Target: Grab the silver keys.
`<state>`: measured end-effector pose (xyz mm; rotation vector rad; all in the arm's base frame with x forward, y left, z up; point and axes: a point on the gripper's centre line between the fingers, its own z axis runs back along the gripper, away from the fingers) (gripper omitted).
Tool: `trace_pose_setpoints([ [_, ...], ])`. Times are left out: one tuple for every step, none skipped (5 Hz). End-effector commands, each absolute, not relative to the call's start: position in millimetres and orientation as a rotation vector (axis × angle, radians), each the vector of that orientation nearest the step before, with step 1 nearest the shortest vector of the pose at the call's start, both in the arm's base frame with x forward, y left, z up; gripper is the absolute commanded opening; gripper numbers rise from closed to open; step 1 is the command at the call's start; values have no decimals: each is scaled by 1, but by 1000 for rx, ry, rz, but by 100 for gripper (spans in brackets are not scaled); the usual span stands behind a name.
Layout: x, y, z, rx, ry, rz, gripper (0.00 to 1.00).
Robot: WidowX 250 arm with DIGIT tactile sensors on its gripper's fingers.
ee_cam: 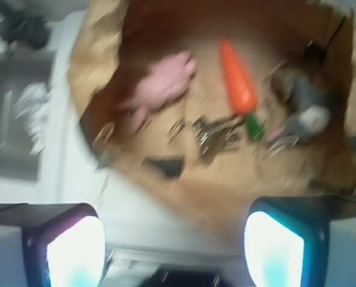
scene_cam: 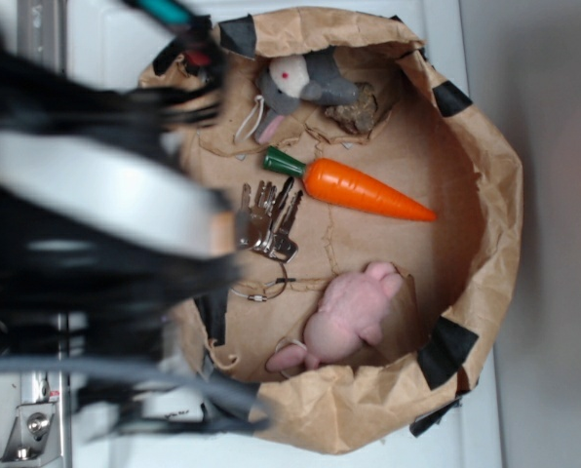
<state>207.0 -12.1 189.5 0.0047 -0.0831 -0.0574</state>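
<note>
Inside brown paper bowl: silver keys, carrot, on white surface

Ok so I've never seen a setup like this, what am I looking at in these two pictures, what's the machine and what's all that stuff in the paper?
It is a small robot arm, photographed by two cameras. The exterior view looks from outside; the big dark blur on its left is the arm itself. The wrist view comes from a camera on the arm, looking past its gripper; the two pale fingers at the bottom stand apart and hold nothing. Below is a brown paper bag rolled open like a bowl. In it lie the silver keys on a wire ring, an orange carrot, a pink soft toy and a grey soft toy.
</note>
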Motion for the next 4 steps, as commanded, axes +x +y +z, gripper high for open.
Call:
trace_pose_setpoints([
  [240,7,178,-19,-165,-94,100],
  [246,15,155,-79,-179,-124,100],
  [252,9,130,-75,-188,-141,100],
  [255,-9,112,-66,-197,-199,100],
])
